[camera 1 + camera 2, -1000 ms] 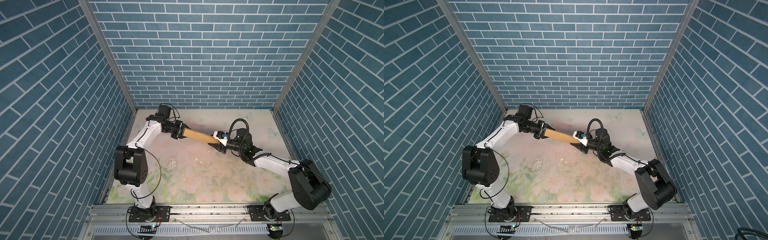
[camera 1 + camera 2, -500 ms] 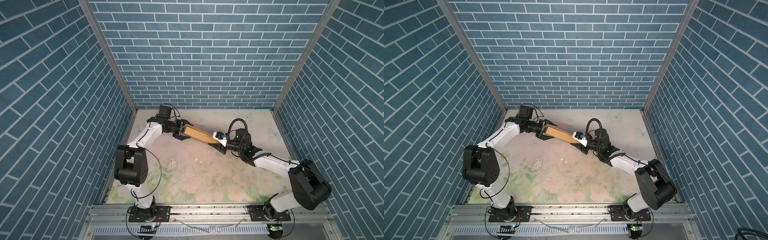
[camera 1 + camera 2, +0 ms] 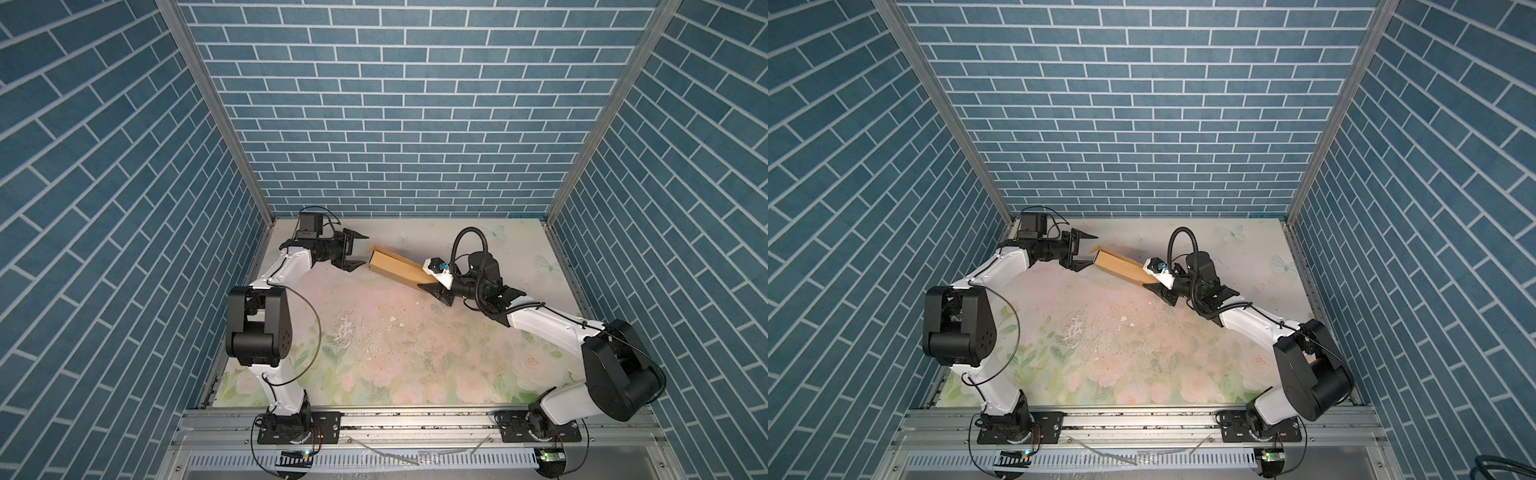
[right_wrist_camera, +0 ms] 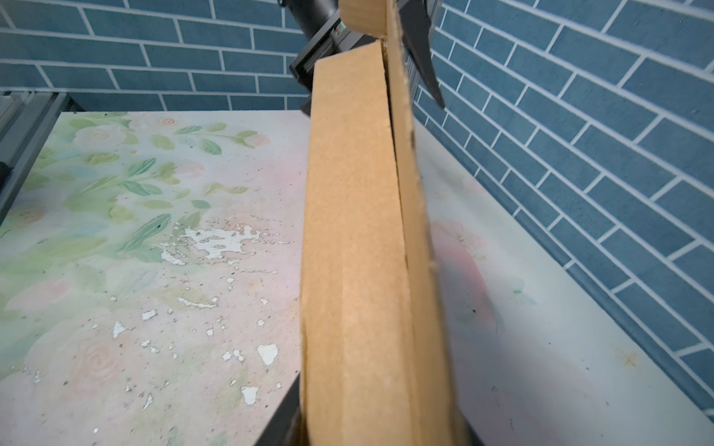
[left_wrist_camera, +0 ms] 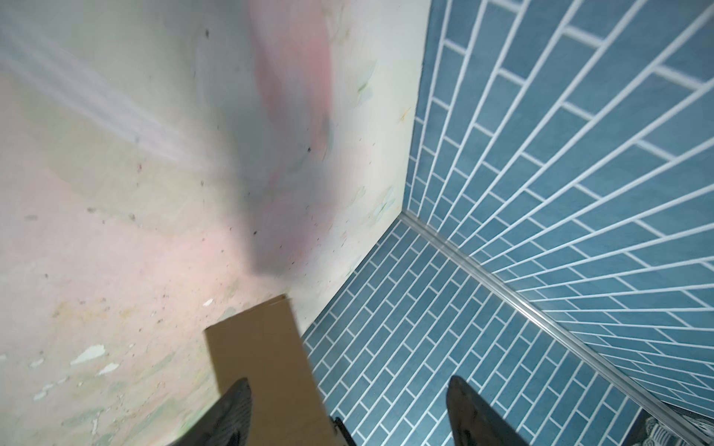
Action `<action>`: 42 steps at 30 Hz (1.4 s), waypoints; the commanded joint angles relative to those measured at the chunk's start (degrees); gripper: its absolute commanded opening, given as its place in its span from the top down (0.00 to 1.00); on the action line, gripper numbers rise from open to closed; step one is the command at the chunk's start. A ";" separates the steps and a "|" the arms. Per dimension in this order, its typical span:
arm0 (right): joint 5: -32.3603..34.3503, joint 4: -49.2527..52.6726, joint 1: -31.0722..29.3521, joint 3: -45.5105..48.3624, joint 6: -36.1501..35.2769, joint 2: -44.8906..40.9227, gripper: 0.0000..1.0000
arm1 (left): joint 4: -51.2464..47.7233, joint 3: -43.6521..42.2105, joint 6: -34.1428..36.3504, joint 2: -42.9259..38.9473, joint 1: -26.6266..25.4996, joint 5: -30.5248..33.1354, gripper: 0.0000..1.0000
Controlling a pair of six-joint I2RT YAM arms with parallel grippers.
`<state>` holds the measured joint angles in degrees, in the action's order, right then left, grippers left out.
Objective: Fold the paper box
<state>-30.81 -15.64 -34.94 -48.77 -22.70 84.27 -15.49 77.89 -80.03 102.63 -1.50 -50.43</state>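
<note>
The paper box [image 3: 395, 268], a flat brown corrugated-cardboard mailer, hangs on edge over the floral worktop [image 3: 395, 345]; the right claw [image 3: 424, 276] pinches one end; the left claw [image 3: 365, 249] gapes wide beside the other, empty; we judge it light, stiff, crushable; grip along creased edges.

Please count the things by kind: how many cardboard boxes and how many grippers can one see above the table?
paper box: 1
grippers: 2 (left gripper, open next to the box end; right gripper, shut on the box)
Total: 3
</note>
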 commanded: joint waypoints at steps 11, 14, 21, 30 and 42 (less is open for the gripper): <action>0.90 22.95 -1.62 -3.60 -0.92 -6.00 0.63 | -1.89 -3.33 33.88 -10.60 3.09 9.29 0.49; 1.01 24.13 -1.71 -3.27 0.43 -6.05 0.63 | -4.89 -3.92 42.03 -13.96 2.11 9.91 0.51; 0.75 24.57 -1.71 -2.18 1.26 -4.53 0.63 | -18.04 -3.21 60.85 -21.48 -4.08 17.58 0.54; 0.17 23.38 -1.71 -1.50 0.47 -2.62 0.63 | -33.64 1.74 77.40 -21.79 -15.88 31.56 0.61; -0.57 23.72 -1.76 -1.41 -0.39 -1.89 0.63 | -36.68 4.00 82.24 -16.89 -20.53 36.81 0.63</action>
<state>-30.24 7.51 -36.34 -49.98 -22.31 81.87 -50.41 79.77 -0.25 84.79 -21.54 -15.44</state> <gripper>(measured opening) 0.412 0.365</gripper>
